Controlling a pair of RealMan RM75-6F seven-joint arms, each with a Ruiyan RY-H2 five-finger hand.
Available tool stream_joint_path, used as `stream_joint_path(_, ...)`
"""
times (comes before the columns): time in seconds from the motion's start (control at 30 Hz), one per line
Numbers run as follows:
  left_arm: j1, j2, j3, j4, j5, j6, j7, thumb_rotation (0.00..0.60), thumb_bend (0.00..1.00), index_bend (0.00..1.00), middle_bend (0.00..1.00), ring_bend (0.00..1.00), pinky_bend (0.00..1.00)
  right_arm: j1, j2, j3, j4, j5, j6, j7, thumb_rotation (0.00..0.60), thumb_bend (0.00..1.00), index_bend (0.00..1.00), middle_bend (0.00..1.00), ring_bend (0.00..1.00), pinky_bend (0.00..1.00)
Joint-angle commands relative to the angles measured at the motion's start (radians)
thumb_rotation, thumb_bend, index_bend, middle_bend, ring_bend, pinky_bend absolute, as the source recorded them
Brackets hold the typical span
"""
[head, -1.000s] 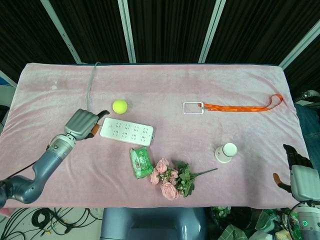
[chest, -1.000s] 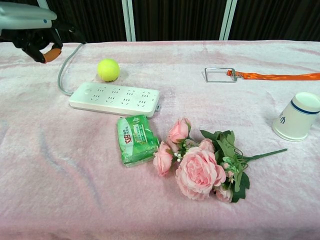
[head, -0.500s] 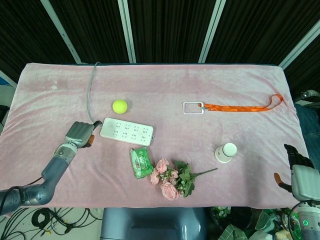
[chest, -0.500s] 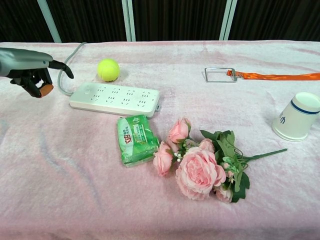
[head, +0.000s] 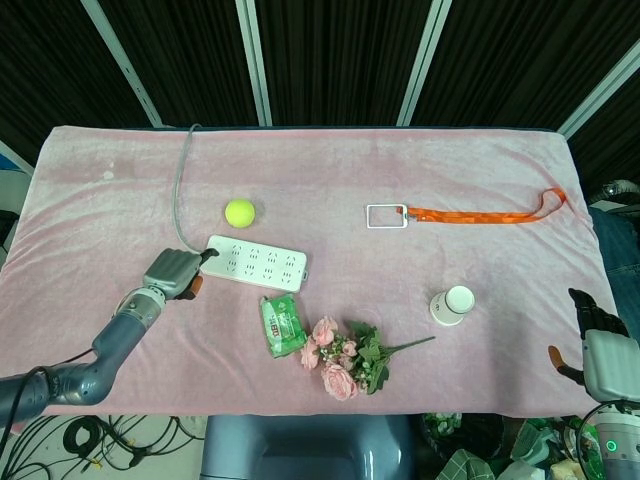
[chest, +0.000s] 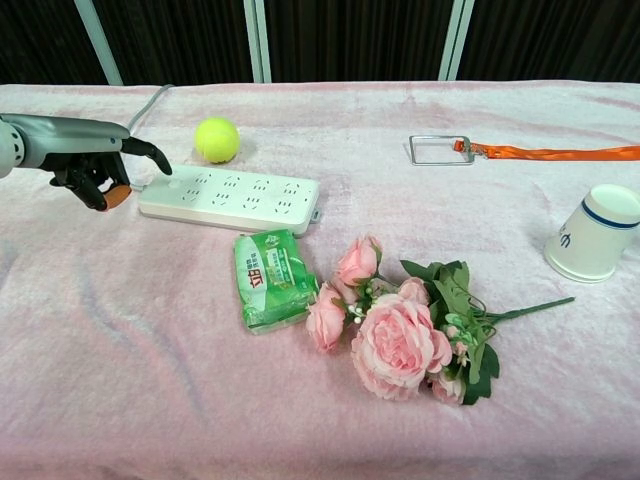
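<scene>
The white rectangular plastic power strip (chest: 229, 198) lies flat on the pink velvet-covered worktop (head: 480, 210), left of centre, just near of the yellow-green tennis ball (chest: 216, 139). Its long axis runs left to right, tilted a little so the right end sits nearer. The grey cable (head: 180, 190) leaves its left end and curves away to the far edge.

The left hand (chest: 95, 165) hovers at that left end, its fingers (chest: 150, 153) partly curled with one stretched toward the strip's corner, holding nothing; whether it touches the strip I cannot tell.

A push from this end could likely slide the strip right and near into the green plastic tissue packet (chest: 271, 278) and the bunch of pink artificial roses (chest: 400, 325), or snag the cable loop.

The right hand (head: 605, 355) rests off the worktop's right near corner; its fingers are spread open.
</scene>
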Motion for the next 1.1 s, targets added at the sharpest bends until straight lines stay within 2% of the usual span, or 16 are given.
stream_joint_path(0.03,-0.006,-0.005,0.002,0.007,-0.004,-0.006,-0.002,0.6,0.63,0.15,0.75,0.82,0.83,0.0,0.0,0.0,0.0,0.0,0.0,-0.001,0.6,0.23,0.03,0.09,0.19,0.2)
stream_joint_path(0.83,-0.034,-0.051,0.032,0.074,-0.034,-0.024,-0.01,0.6,0.63,0.15,0.76,0.82,0.83,0.001,0.002,0.0,-0.002,0.005,-0.003,0.001,0.6,0.23,0.03,0.09,0.19,0.2)
stream_joint_path(1.1,-0.036,-0.061,0.055,0.099,-0.046,-0.05,-0.015,0.6,0.63,0.19,0.76,0.83,0.83,0.001,0.002,0.001,-0.001,0.006,-0.003,0.001,0.6,0.23,0.03,0.09,0.19,0.2)
